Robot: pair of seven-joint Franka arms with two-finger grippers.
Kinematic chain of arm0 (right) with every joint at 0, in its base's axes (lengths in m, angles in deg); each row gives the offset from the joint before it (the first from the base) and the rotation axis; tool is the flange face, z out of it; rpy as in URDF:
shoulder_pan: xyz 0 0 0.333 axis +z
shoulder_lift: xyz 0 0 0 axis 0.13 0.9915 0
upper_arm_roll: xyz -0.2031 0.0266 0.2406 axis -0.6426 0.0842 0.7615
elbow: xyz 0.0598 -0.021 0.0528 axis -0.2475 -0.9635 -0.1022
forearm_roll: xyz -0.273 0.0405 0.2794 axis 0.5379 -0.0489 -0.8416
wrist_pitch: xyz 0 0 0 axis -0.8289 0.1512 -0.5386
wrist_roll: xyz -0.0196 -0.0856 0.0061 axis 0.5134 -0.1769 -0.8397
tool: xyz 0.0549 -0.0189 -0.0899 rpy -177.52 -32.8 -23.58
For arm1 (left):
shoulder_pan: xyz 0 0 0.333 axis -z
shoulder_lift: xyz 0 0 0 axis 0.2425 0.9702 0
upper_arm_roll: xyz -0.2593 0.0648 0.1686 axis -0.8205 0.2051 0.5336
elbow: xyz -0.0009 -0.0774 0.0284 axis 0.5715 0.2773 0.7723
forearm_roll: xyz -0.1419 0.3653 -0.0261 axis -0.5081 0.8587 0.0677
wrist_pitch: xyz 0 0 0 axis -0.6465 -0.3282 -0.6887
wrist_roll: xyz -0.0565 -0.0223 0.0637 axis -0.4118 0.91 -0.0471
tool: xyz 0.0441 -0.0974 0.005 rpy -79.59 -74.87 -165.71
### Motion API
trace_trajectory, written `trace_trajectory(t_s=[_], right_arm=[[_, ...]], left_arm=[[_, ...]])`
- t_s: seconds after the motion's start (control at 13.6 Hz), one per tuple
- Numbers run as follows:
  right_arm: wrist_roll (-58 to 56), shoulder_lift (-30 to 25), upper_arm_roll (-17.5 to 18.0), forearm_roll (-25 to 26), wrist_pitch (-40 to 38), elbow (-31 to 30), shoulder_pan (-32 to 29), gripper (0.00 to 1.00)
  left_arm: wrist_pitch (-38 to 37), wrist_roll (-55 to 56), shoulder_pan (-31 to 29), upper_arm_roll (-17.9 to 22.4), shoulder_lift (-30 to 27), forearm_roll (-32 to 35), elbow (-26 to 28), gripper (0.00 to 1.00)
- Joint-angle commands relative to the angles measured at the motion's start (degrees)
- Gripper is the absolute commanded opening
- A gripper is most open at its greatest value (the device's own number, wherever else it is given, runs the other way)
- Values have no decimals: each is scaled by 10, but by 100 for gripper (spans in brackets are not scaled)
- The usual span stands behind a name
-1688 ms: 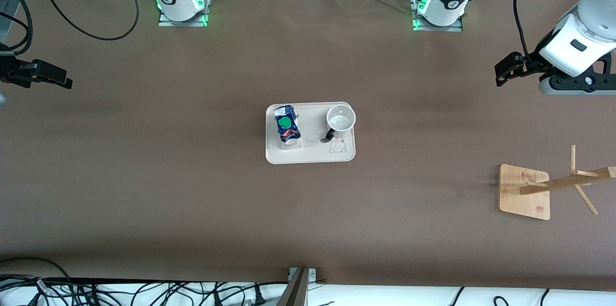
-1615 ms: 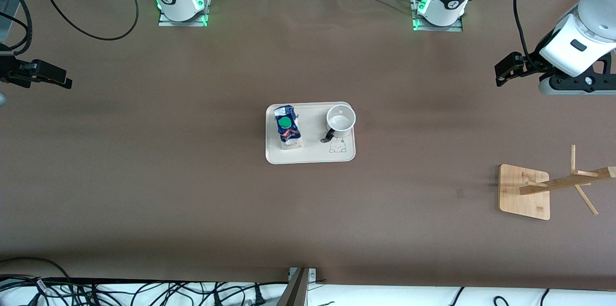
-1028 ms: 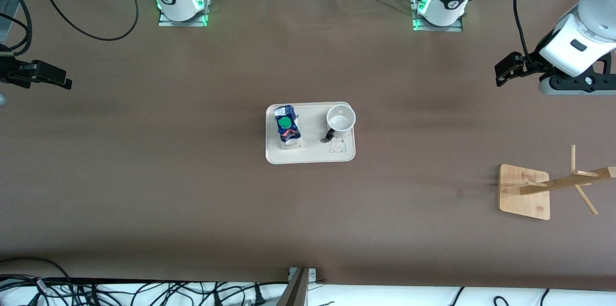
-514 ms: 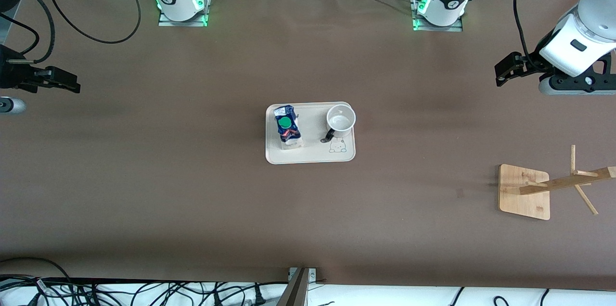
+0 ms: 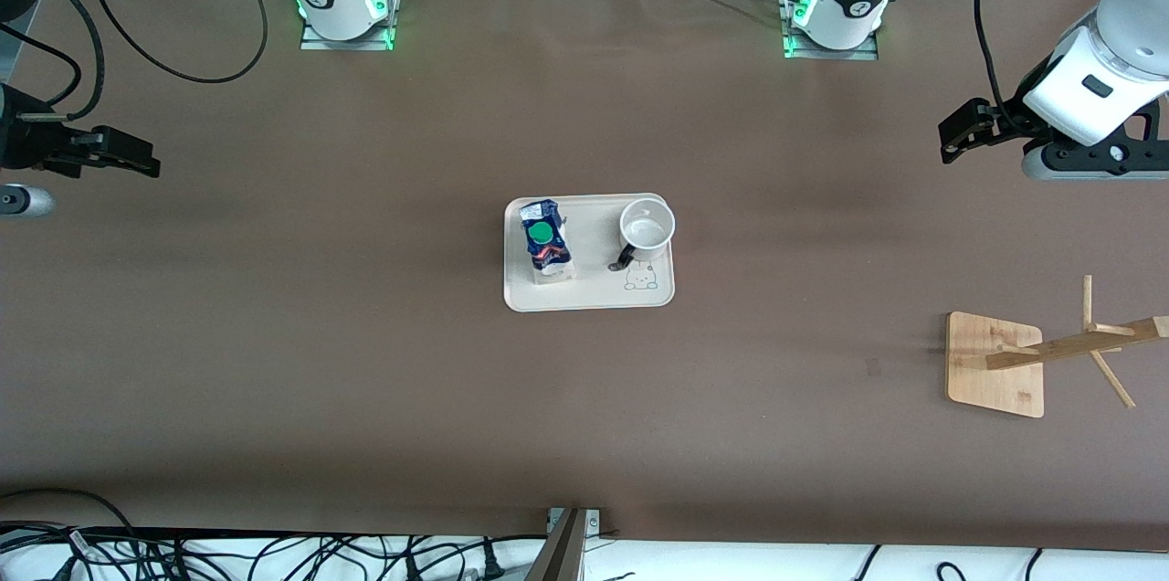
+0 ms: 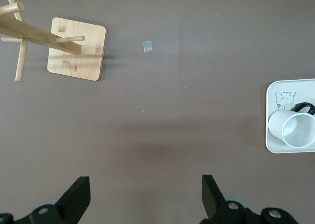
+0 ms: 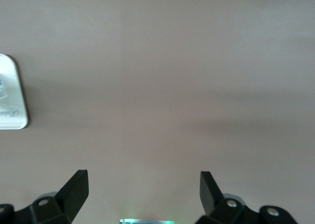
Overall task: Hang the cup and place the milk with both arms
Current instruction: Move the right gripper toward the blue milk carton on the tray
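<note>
Right gripper [image 5: 137, 163]: it hangs over the bare table [image 5: 365, 380] at the right arm's end, well apart from the tray; the fingers [image 7: 76, 187] stand wide apart and hold nothing.
Milk [image 5: 545, 240]: the carton stands upright on the tray [image 5: 594, 296], at the side toward the right arm, green cap up.
Cup [image 5: 647, 227]: the mug stands on the same tray, mouth up, beside the milk and toward the left arm; its black handle [image 5: 625, 258] points toward the front camera.
Left gripper [image 5: 959, 135]: it is over the table at the left arm's end, well apart from the tray; the fingers [image 6: 78, 197] are wide apart and empty.
Rack [image 5: 995, 364]: the wooden stand with pegs is near the left arm's end, nearer to the front camera than the tray.
Step in hand: I judge both arms are at the start of the reach to the tray.
How to do it well: the right arm should take the carton by its flat sides, below the cap. The left arm should grip the mug's rim or wall so that the handle stays free for a peg. The two should not crowd each other over the small tray.
</note>
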Motion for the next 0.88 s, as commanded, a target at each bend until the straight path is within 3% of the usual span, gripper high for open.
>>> trace_trajectory(t_s=[0.0, 0.22, 0.81], right_arm=[[7, 18, -1, -50, -3, 7, 17, 100], [-3, 51, 0, -79, -2, 10, 23, 100], [-2, 132, 14, -78, 59, 12, 135, 100]], left_arm=[[-12, -11, 2, 2, 0, 5, -6, 100], [-13, -11, 2, 2, -1, 6, -5, 100], [-13, -11, 2, 2, 0, 6, -5, 100]])
